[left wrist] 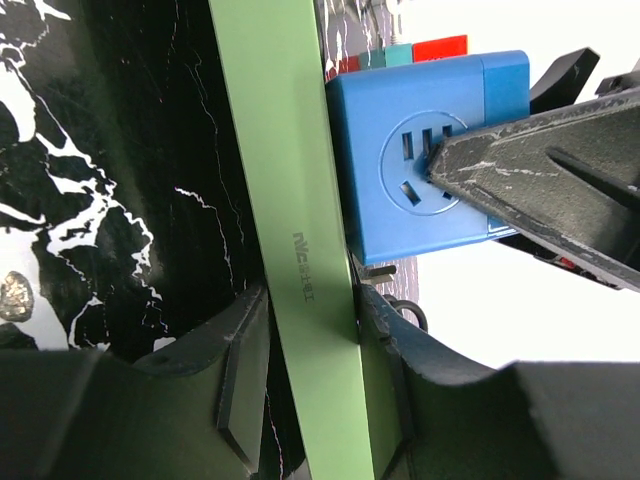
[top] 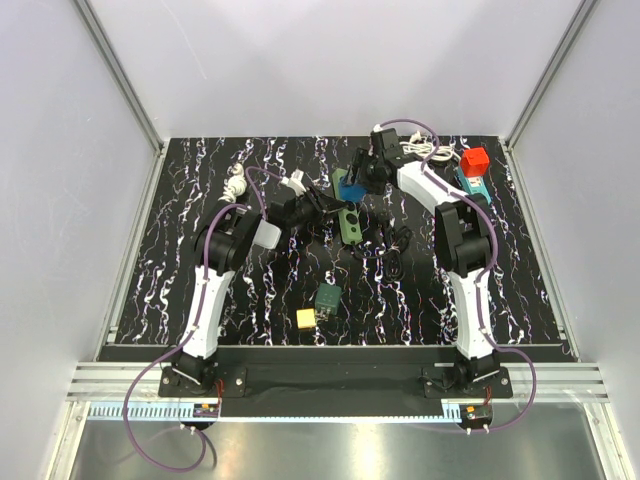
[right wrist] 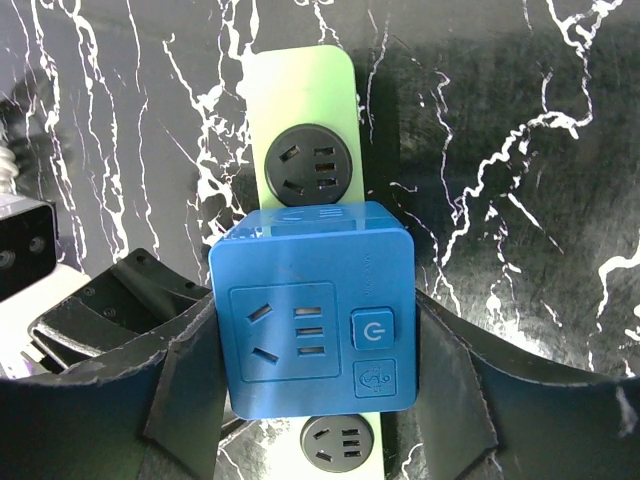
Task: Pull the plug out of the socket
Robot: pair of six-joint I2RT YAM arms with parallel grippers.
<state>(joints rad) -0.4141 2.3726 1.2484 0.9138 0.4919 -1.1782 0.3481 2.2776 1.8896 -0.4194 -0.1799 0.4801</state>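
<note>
At twelve o'clock on the table: blue plug gripped, pull pending.
Right gripper clamps the blue plug on the green socket strip; left gripper pinches that strip. Next, probably a straight pull off, strip braced.

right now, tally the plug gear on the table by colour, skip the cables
blue cube: 1
light green strip: 1
red cube: 1
teal block: 1
yellow cube: 1
dark green adapter: 1
white adapter: 1
total: 7
</note>
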